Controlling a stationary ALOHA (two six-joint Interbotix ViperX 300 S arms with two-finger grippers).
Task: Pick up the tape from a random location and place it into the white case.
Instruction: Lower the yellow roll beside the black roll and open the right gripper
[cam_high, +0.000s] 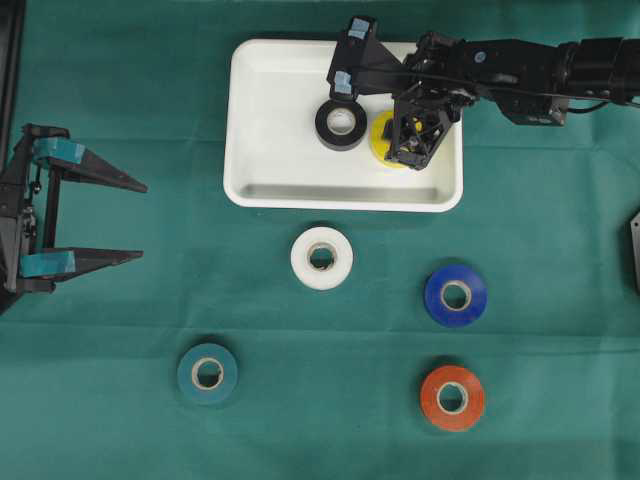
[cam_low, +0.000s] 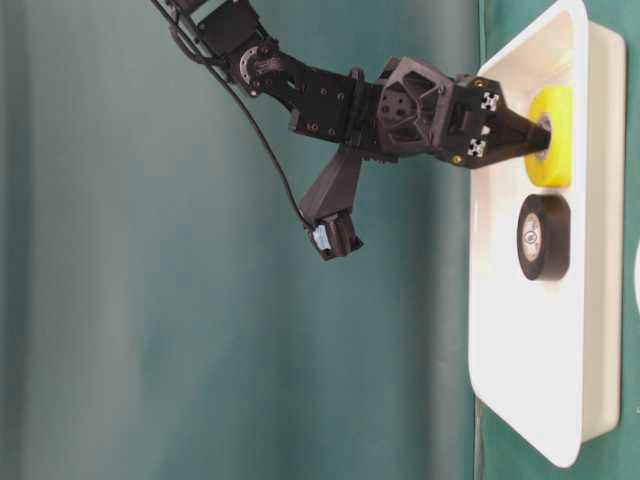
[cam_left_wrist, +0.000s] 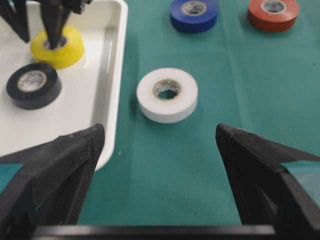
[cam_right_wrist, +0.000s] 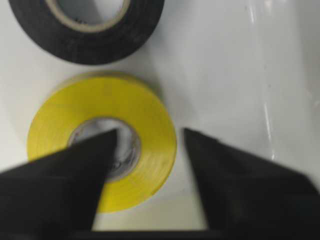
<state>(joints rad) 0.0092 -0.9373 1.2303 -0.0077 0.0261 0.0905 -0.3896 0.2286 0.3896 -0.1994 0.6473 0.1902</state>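
The right end effector (cam_right_wrist: 150, 145) stands parted astride the yellow tape (cam_right_wrist: 102, 150), one finger in its core; the roll apparently rests released inside the white case (cam_high: 260, 185), beside the black tape (cam_high: 341, 124). The left end effector (cam_high: 95, 218) idles spread wide over the surface (cam_high: 560, 400).

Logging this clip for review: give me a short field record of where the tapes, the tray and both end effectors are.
tray: white case on the green cloth
in tray: black tape, yellow tape, lying flat
on cloth: white tape, blue tape, orange tape, teal tape
right end effector: open, one finger in yellow tape's hole
left end effector: open, empty, away from tray
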